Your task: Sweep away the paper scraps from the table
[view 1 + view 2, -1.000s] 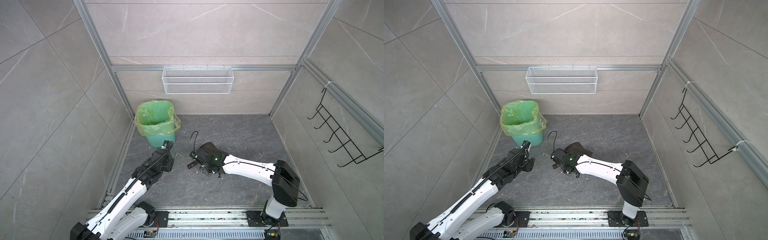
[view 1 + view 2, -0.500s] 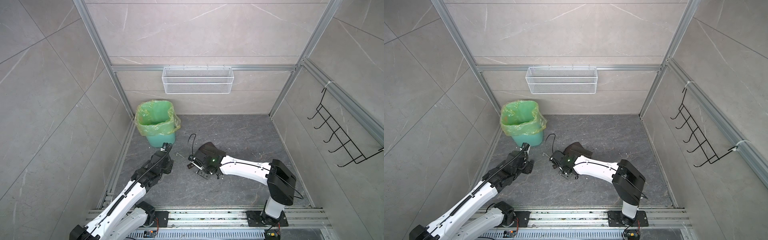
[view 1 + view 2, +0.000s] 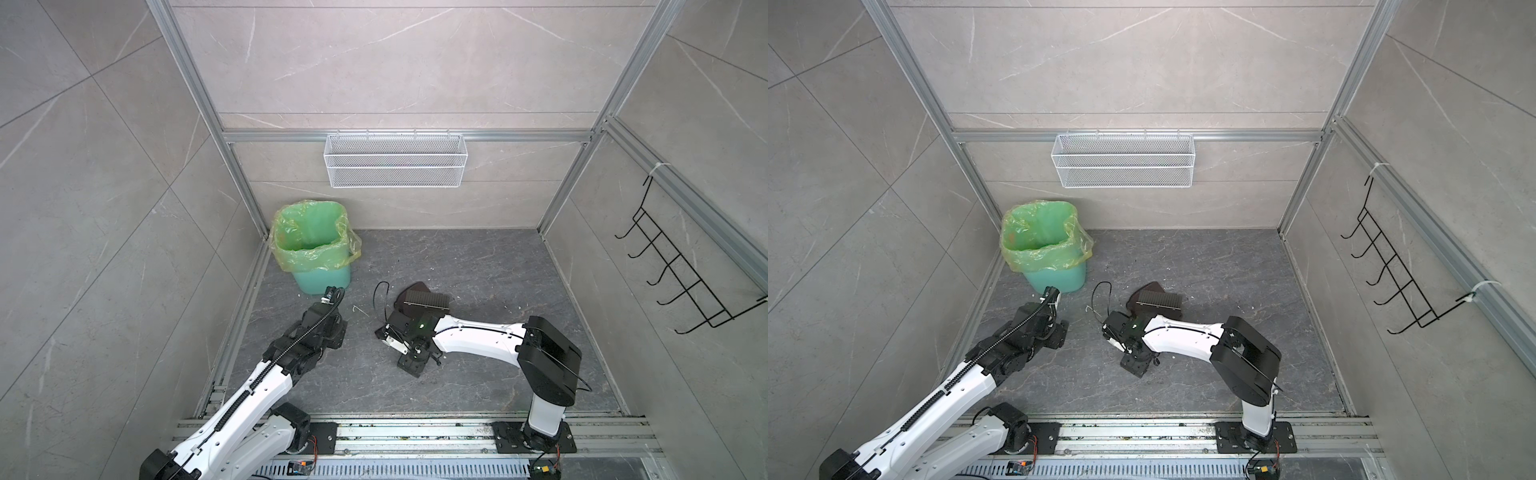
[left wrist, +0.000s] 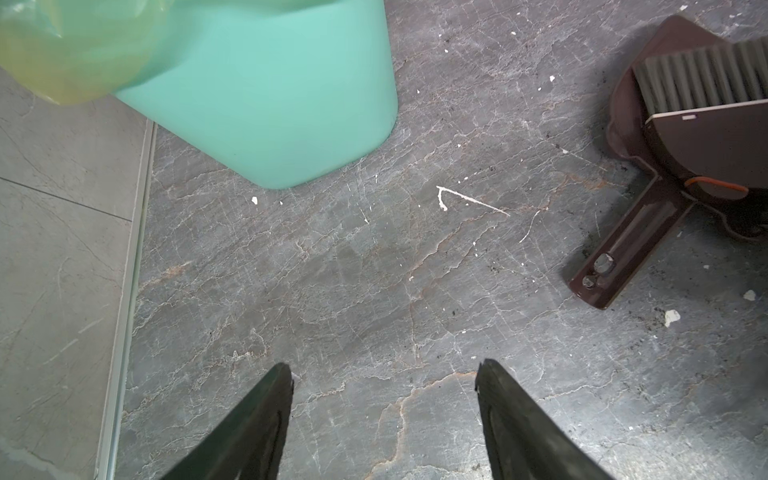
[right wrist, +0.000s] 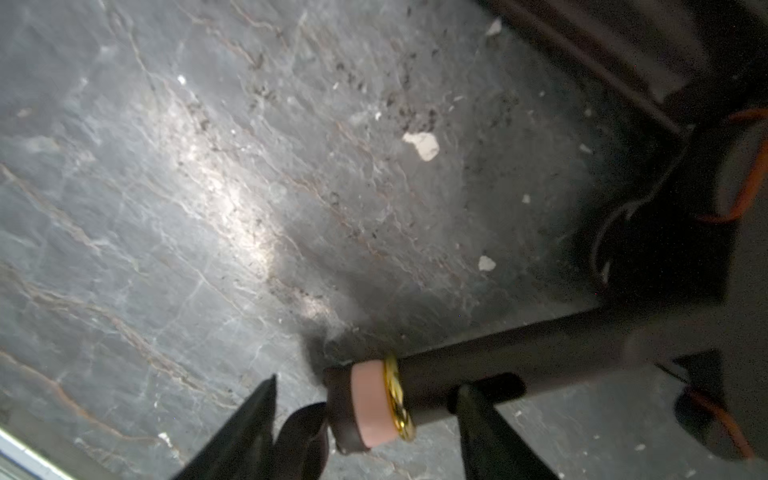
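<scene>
No coloured paper scraps show in any view; only tiny white crumbs (image 5: 424, 145) dot the dark grey table (image 3: 478, 270) (image 3: 1217, 266). My left gripper (image 4: 384, 365) (image 3: 330, 328) hangs open over bare table (image 4: 353, 291) just in front of the bin. My right gripper (image 5: 365, 384) (image 3: 397, 349) (image 3: 1127, 347) points down at mid-table. Its jaws stand apart around the end of a round dark handle (image 5: 519, 357) with a pink band and gold ring. The fingers do not press on it.
A mint bin (image 3: 311, 245) (image 3: 1042, 245) (image 4: 270, 104) with a yellow-green bag stands at the back left corner. A brown dustpan (image 3: 415, 291) (image 4: 706, 137) with a grey-bristled brush (image 4: 698, 79) lies behind my right wrist. A wire basket (image 3: 395, 166) and black hooks (image 3: 685, 282) hang on the walls.
My right gripper's jaws have spread apart over the last second, and its arm has shifted slightly towards the near side. The left arm has hardly moved.
</scene>
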Tool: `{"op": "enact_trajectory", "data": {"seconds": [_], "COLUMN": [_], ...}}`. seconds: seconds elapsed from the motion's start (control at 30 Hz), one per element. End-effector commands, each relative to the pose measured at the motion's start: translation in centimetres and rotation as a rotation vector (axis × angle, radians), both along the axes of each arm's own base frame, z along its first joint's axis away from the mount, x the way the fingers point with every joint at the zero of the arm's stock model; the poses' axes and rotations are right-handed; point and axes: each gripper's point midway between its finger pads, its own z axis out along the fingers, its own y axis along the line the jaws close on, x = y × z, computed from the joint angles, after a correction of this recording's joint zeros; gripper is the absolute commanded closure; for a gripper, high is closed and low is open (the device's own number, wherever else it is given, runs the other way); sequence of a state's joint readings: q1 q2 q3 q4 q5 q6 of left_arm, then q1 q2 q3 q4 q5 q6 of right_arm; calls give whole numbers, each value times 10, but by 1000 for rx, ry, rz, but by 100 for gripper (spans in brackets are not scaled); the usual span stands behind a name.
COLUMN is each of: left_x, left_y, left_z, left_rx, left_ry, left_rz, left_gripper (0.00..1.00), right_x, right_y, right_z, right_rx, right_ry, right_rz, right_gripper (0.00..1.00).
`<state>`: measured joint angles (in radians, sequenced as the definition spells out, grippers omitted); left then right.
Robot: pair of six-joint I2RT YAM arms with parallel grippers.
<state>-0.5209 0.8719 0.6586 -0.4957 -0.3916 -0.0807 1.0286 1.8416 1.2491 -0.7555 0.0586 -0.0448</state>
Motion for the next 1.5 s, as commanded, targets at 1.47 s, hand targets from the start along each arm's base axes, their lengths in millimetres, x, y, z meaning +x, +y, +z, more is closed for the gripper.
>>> {"op": "enact_trajectory", "data": {"seconds": [1.47], "left_x": [88], "left_y": [109], "left_z": [-23], "left_rx": [-26], "left_ry": [-322], "left_rz": [397], "left_gripper": [21], "right_x": [185], "right_y": [-252], "right_z": [167], "right_rx": [383], "right_ry": [-911], "right_rz": [-949], "right_gripper": [1]}}
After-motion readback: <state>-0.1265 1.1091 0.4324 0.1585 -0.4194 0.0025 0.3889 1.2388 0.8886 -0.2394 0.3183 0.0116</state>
